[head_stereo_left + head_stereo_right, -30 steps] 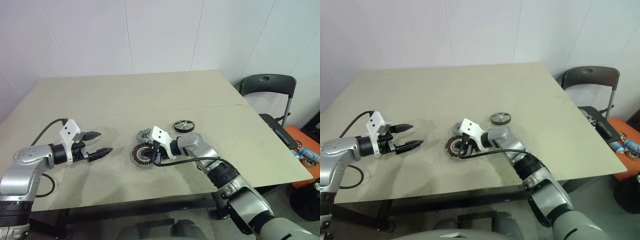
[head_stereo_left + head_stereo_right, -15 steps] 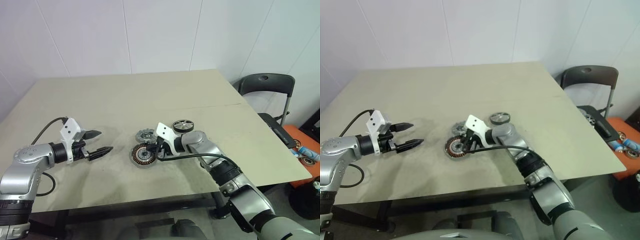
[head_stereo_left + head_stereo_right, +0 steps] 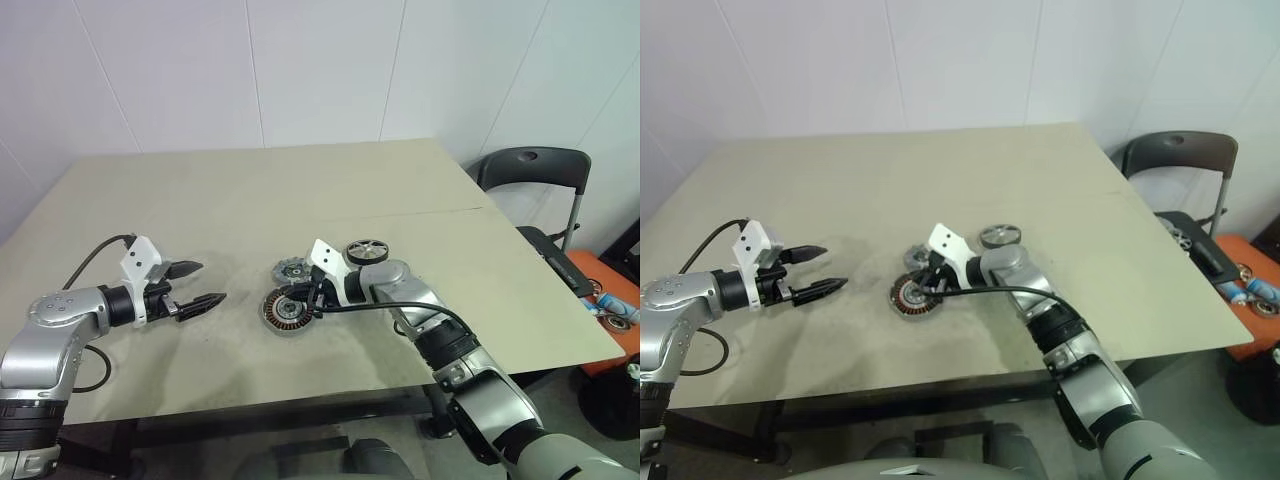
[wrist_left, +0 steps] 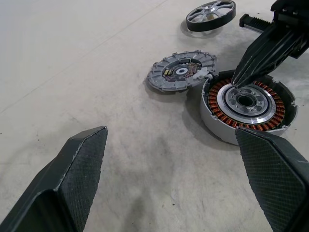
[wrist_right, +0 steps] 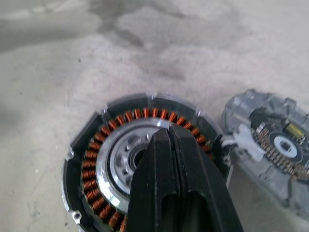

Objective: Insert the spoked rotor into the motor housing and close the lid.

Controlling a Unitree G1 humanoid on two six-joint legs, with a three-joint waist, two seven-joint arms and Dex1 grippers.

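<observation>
Copper-wound motor housing (image 4: 247,110) open, spoked rotor (image 4: 211,15) outside on table (image 4: 72,58)

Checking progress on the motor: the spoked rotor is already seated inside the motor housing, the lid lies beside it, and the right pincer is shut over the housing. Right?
Not quite. The spoked rotor is not in the motor housing; it lies apart on the table, as the left wrist view shows. The lid does lie beside the housing, and the right pincer is shut over it.

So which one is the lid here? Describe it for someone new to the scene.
Find the motor housing, the large disc with copper windings near the table's middle. The lid lies touching it: a flat grey disc with a notched edge, unlike the black-rimmed spoked rotor farther off.
</observation>
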